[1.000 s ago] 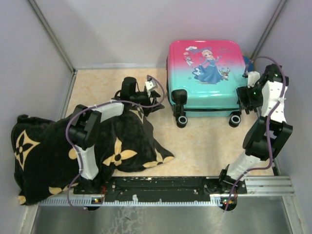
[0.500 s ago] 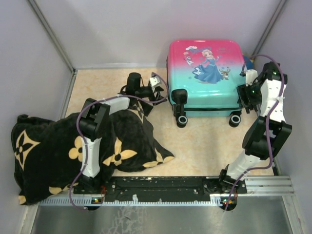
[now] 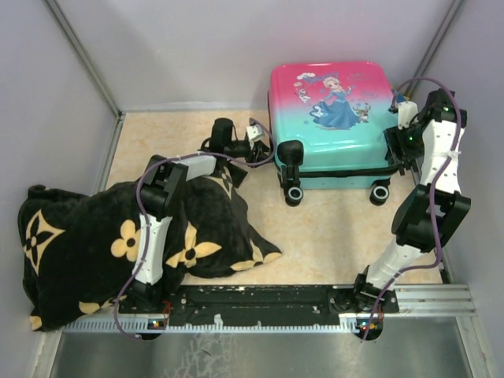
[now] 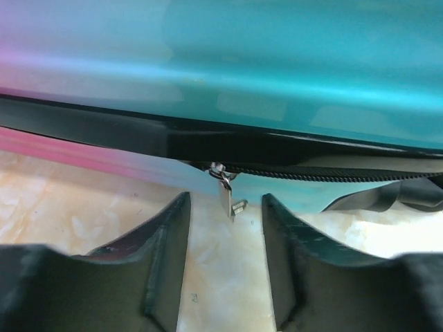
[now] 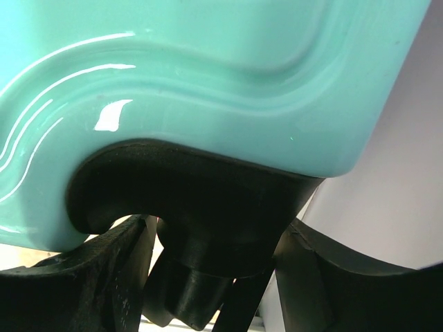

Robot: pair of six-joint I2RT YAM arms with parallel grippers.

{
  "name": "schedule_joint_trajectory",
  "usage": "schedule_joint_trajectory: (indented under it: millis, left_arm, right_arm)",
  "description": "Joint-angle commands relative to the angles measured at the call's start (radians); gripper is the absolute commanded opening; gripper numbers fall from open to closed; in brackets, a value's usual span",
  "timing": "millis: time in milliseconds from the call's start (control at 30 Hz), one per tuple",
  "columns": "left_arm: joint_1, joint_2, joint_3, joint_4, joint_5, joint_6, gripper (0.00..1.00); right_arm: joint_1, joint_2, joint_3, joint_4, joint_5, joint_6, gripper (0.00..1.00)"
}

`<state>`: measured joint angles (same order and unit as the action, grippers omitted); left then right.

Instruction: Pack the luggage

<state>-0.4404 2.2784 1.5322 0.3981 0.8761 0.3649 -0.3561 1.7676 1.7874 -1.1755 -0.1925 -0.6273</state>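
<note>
The luggage [image 3: 331, 118], a pink-to-teal hard-shell suitcase with a princess print, lies flat and zipped at the back, wheels toward me. My left gripper [image 3: 257, 150] is at its left side. In the left wrist view the gripper [image 4: 225, 211] is open, and the silver zipper pull [image 4: 228, 197] hangs just ahead between the fingertips, untouched. My right gripper [image 3: 398, 146] is at the suitcase's near right corner. In the right wrist view the gripper [image 5: 214, 277] has its fingers closed around the black wheel housing [image 5: 208, 207] under the teal shell [image 5: 208, 83].
A big black blanket [image 3: 94, 236] with tan flowers lies heaped at the near left, under my left arm. Grey walls enclose the beige floor [image 3: 331, 236] on three sides. The right wall is close behind my right arm. A metal rail [image 3: 260, 303] runs along the near edge.
My left gripper has moved right, up to the suitcase's left side. My right gripper has moved slightly away from me, and the suitcase has shifted a little left and back.
</note>
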Motion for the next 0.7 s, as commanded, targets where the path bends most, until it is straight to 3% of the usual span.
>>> schedule_joint_trajectory:
  millis: [0, 367, 667]
  left_arm:
    - [0.007, 0.031, 0.041, 0.076, 0.039, -0.057, 0.44]
    - [-0.001, -0.073, -0.102, 0.181, 0.09, -0.11, 0.01]
    - [-0.045, -0.255, -0.352, 0.165, 0.055, -0.001, 0.01]
  right_arm:
    - [-0.001, 0.01, 0.022, 0.078, 0.093, 0.078, 0.0]
    - [-0.013, 0.034, 0.023, 0.085, 0.073, 0.122, 0.0]
    - [-0.01, 0.027, 0.018, 0.099, 0.047, 0.193, 0.0]
